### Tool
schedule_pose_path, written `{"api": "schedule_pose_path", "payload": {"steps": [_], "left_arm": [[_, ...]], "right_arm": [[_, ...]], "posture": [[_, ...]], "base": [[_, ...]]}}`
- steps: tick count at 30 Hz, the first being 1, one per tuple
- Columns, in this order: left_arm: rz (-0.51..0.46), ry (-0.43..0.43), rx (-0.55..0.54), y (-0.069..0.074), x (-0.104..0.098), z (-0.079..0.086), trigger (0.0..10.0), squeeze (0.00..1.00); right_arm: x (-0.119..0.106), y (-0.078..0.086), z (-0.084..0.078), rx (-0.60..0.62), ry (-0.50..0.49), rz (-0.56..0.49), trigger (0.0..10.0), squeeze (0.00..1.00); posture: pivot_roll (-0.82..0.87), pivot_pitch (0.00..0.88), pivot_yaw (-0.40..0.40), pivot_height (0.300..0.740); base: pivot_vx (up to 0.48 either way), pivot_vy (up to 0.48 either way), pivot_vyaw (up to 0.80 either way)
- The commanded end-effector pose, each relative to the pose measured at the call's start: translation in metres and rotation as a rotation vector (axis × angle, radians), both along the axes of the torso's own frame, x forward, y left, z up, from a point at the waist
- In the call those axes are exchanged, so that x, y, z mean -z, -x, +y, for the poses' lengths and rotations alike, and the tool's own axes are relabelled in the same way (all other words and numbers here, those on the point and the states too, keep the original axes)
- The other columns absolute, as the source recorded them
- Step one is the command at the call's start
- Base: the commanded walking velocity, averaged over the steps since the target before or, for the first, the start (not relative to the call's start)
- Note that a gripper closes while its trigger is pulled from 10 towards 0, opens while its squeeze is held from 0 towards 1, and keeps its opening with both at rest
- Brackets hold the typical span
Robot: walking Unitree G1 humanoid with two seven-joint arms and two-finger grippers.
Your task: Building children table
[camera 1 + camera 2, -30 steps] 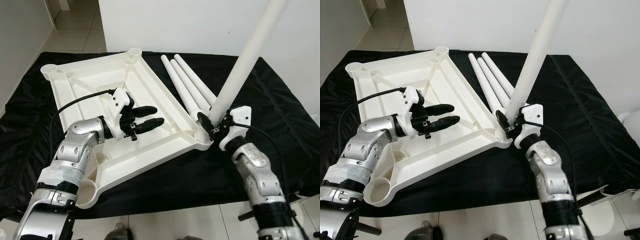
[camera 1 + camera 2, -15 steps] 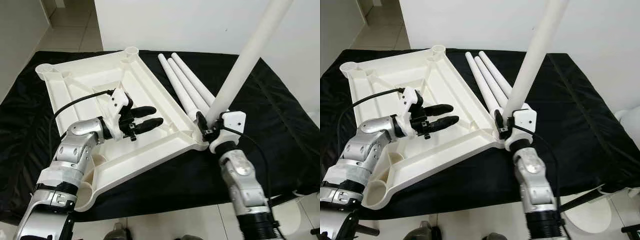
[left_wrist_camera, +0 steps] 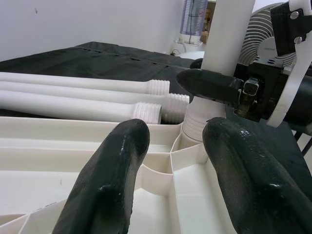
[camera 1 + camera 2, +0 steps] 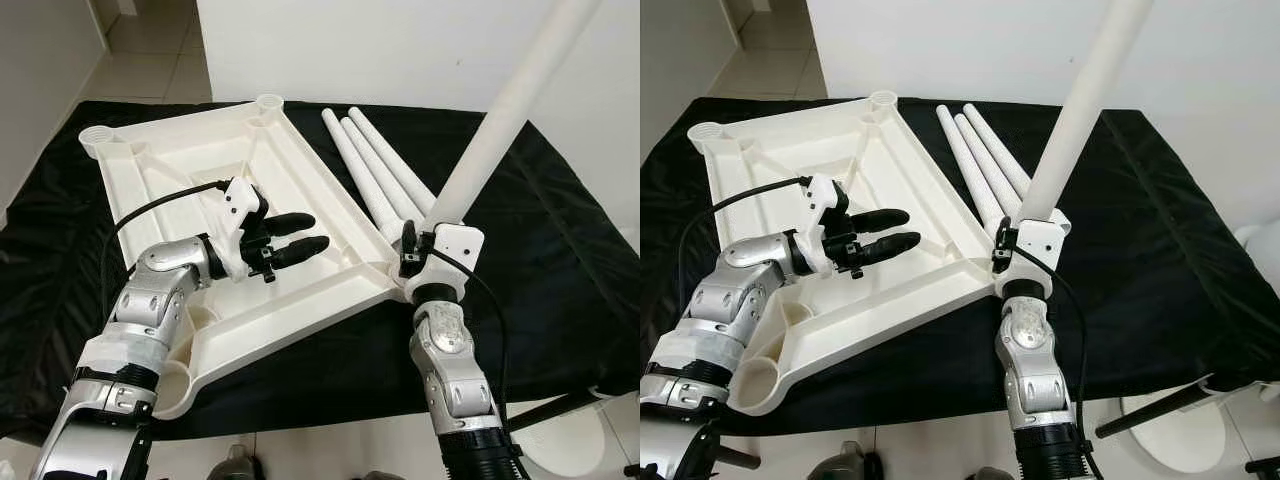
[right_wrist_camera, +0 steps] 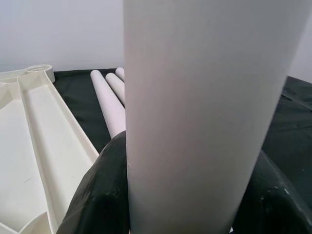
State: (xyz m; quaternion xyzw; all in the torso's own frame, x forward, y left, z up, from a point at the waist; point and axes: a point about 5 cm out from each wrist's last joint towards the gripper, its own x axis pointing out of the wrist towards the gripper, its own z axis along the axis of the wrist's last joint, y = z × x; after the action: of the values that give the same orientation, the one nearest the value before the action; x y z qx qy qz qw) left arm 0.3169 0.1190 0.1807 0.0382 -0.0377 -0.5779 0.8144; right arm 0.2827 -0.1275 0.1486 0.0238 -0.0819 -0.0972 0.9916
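Note:
A white plastic tabletop (image 4: 180,180) lies upside down on a black cloth, ribs up, with round leg sockets at its corners. My right gripper (image 4: 418,243) is shut on a long white table leg (image 4: 500,120) that stands tilted up from the tabletop's near right corner socket (image 3: 197,119). In the right wrist view the leg (image 5: 200,112) sits between both black fingers. Three more white legs (image 4: 375,170) lie side by side on the cloth beyond that corner. My left gripper (image 4: 305,235) hovers open over the tabletop's ribbed inside, pointing toward the right gripper.
The black cloth (image 4: 560,230) covers a low platform; its front edge drops to a tiled floor. A white wall (image 4: 400,50) stands behind. A white round object (image 4: 1170,430) sits on the floor at the lower right.
My right arm has swung inward beneath the corner socket, and the held leg leans a bit more. The left gripper has stayed in place.

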Motion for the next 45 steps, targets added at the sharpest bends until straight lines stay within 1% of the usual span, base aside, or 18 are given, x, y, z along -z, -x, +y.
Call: {"api": "schedule_pose_path", "payload": {"steps": [1,4,5,7,8,13,15,17,18,19,22,23,26,30,32,34,36,45], "left_arm": [[-0.002,-0.009,-0.04,-0.003,0.001,-0.001,10.0,0.0],[-0.003,-0.01,-0.038,-0.003,0.001,-0.001,10.0,0.0],[-0.004,-0.011,-0.036,-0.003,0.001,-0.001,10.0,0.0],[-0.004,-0.011,-0.035,-0.003,0.001,-0.001,10.0,0.0],[-0.003,-0.011,-0.035,-0.003,0.001,-0.002,10.0,0.0],[-0.002,-0.01,-0.034,-0.003,0.001,-0.002,10.0,0.0],[-0.002,-0.008,-0.034,-0.003,0.002,-0.003,10.0,0.0],[-0.002,-0.008,-0.034,-0.003,0.002,-0.003,10.0,0.0],[-0.002,-0.007,-0.034,-0.003,0.002,-0.003,10.0,0.0],[-0.002,-0.007,-0.034,-0.003,0.002,-0.003,10.0,0.0],[-0.003,-0.007,-0.034,-0.003,0.001,-0.003,10.0,0.0],[-0.004,-0.006,-0.034,-0.003,0.001,-0.003,10.0,0.0],[0.004,-0.01,-0.013,0.0,0.002,-0.006,10.0,0.0],[0.012,-0.014,0.011,0.003,0.004,-0.009,10.0,0.0],[0.021,-0.021,0.03,0.006,0.007,-0.012,10.0,0.0],[0.026,-0.025,0.038,0.008,0.009,-0.013,10.0,0.0],[0.026,-0.025,0.038,0.008,0.009,-0.013,10.0,0.0],[0.043,-0.029,0.083,0.016,0.016,-0.024,10.0,0.0]], "right_arm": [[0.019,0.004,0.006,0.019,-0.039,0.093,10.0,0.0],[0.017,0.004,0.009,0.012,-0.018,0.078,10.0,0.0],[0.014,0.004,0.008,0.011,-0.001,0.05,10.0,0.75],[0.011,0.004,0.007,0.01,0.01,0.03,10.0,0.75],[0.007,0.005,0.006,0.007,0.014,-0.002,10.0,1.0],[0.001,0.006,0.003,-0.015,0.022,-0.056,10.0,1.0],[-0.005,0.004,-0.003,-0.085,0.04,-0.093,10.0,1.0],[-0.005,0.004,-0.003,-0.085,0.04,-0.093,10.0,1.0],[-0.005,0.003,-0.005,-0.118,0.045,-0.096,10.0,1.0],[-0.006,0.002,-0.007,-0.152,0.047,-0.1,10.0,0.0],[-0.006,0.001,-0.008,-0.206,0.057,-0.098,10.0,0.0],[-0.006,-0.001,-0.01,-0.272,0.043,-0.088,10.0,0.0],[-0.005,-0.002,-0.017,-0.436,0.103,-0.068,10.0,0.0],[-0.003,-0.002,-0.025,-0.49,0.144,-0.051,10.0,0.0],[-0.001,-0.004,-0.035,-0.538,0.182,-0.021,10.0,0.0],[0.0,-0.005,-0.038,-0.555,0.198,-0.011,10.0,0.0],[0.0,-0.005,-0.038,-0.555,0.198,-0.011,10.0,0.0],[0.008,-0.01,-0.046,-0.672,0.255,0.063,10.0,0.0]], "posture": [[0.01,0.007,-0.029,0.74],[0.02,0.004,-0.029,0.74],[0.02,0.004,-0.029,0.74],[0.02,0.004,-0.029,0.74],[0.02,0.005,-0.03,0.74],[0.02,0.005,-0.029,0.74],[0.01,0.006,-0.029,0.74],[0.01,0.006,-0.029,0.74],[0.01,0.006,-0.029,0.74],[0.01,0.007,-0.029,0.74],[0.01,0.01,-0.027,0.74],[0.01,0.012,-0.025,0.74],[0.01,0.02,-0.019,0.74],[0.01,0.023,-0.015,0.74],[0.01,0.024,-0.011,0.74],[0.01,0.025,-0.009,0.74],[0.01,0.025,-0.009,0.74],[0.01,0.025,-0.003,0.74]], "base": [[0.0,0.0,0.0],[0.0,0.0,0.0],[0.0,0.0,0.0],[0.0,0.0,0.0],[0.0,0.0,0.0],[0.0,0.0,0.0],[0.0,0.0,0.0],[0.0,0.0,0.0],[0.0,0.0,0.0],[0.0,0.0,0.0],[0.0,0.0,0.0],[0.0,0.0,0.0],[0.0,0.0,0.0],[0.0,0.0,0.0],[0.0,0.0,0.0],[0.0,0.0,0.0],[0.0,0.0,0.0],[0.0,0.0,0.0]]}}
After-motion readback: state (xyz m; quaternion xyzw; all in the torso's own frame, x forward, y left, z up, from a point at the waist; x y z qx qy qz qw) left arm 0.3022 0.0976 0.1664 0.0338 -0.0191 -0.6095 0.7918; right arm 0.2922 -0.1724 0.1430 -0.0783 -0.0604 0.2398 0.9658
